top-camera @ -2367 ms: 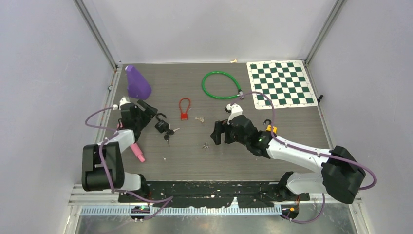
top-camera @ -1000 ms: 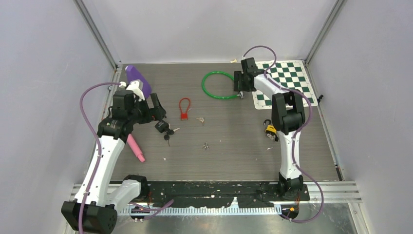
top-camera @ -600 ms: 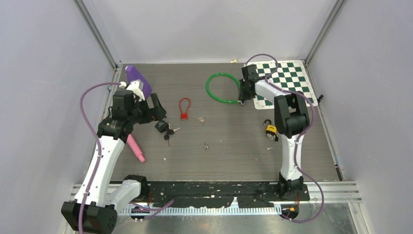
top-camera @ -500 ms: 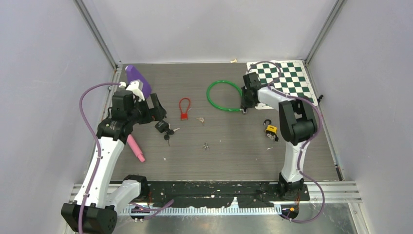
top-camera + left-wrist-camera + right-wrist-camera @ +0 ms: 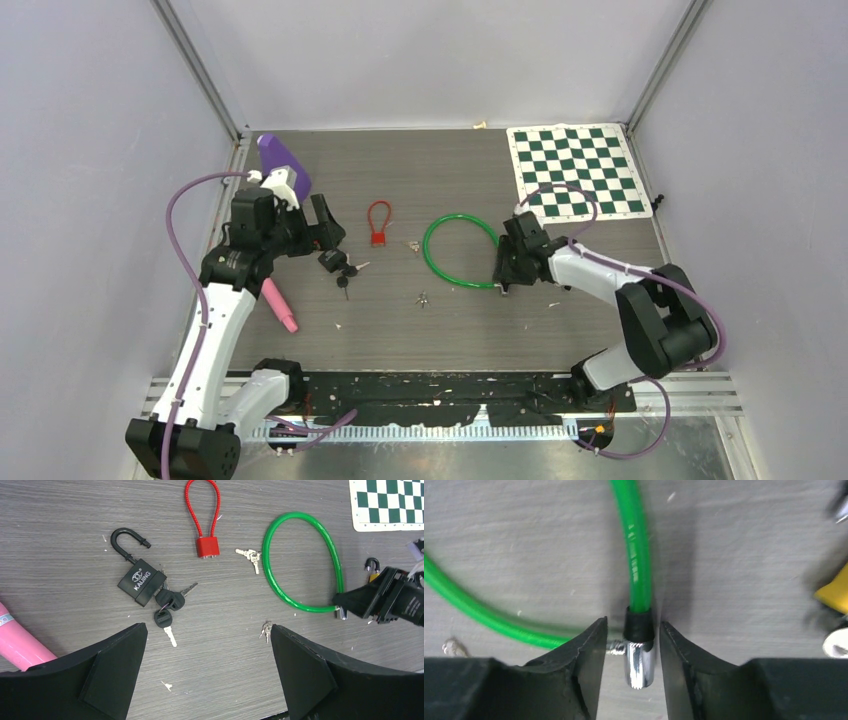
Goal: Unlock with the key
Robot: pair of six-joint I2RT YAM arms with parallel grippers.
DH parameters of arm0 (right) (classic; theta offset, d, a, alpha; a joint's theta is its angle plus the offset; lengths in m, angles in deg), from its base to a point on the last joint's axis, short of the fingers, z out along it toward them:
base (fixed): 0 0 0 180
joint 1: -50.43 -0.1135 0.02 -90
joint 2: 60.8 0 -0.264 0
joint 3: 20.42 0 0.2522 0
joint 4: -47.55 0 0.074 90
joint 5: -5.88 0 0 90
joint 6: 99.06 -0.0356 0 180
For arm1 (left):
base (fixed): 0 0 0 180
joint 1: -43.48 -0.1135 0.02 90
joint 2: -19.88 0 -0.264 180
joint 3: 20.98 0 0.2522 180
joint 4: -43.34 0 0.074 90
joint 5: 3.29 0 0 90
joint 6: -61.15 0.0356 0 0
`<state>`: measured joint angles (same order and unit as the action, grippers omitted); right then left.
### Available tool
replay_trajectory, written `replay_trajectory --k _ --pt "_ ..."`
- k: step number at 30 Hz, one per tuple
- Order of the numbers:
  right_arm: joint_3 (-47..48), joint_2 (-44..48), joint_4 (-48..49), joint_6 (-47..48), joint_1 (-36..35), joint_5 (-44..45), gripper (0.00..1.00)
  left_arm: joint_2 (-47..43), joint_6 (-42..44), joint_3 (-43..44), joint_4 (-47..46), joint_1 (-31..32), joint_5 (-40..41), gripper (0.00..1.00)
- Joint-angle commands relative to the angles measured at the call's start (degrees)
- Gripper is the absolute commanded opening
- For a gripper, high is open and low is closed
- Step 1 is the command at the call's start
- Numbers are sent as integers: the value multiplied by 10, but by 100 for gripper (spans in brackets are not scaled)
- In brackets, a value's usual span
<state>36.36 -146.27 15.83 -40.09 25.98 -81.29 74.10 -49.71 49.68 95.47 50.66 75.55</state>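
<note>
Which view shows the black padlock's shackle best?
Left wrist: the black padlock lies in plain sight, shackle swung open, black-headed keys at its base. Top external shows it only as a small dark shape. Right wrist doesn't show it.

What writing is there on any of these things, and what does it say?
"KAIJING": on the black padlock, below a small round logo.
Small print along the green cable: too blurred to read.
Nothing else here is readable.
</note>
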Motion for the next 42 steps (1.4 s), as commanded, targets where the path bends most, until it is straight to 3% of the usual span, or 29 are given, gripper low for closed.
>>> replay_trajectory --k 1,4,7,9,15,24,30,37,42 --pt "-7 57 2 -40 -65 43 53 -4 -4 1 -23 2 -9 98" --pt "32 82 -15 -16 -97 75 62 -3 -5 2 -23 2 -10 98" --pt "80 78 -12 40 -125 109 64 2 -6 2 -23 2 -12 98" --pt "118 61 26 91 -135 86 65 3 -7 2 -22 2 -13 98" --pt "266 -80 49 211 -150 1 63 9 -7 2 -21 2 -12 98" --pt "492 -307 -40 303 -171 -75 57 9 -8 3 -21 2 -14 98" --pt "547 -385 -64 306 -177 -65 57 9 -8 2 -21 2 -19 97" --pt "531 -407 -100 306 -189 -53 57 8 -9 3 -23 2 -25 98" --pt "481 -385 -123 327 -216 -20 47 7 -9 1 -24 2 -28 97"
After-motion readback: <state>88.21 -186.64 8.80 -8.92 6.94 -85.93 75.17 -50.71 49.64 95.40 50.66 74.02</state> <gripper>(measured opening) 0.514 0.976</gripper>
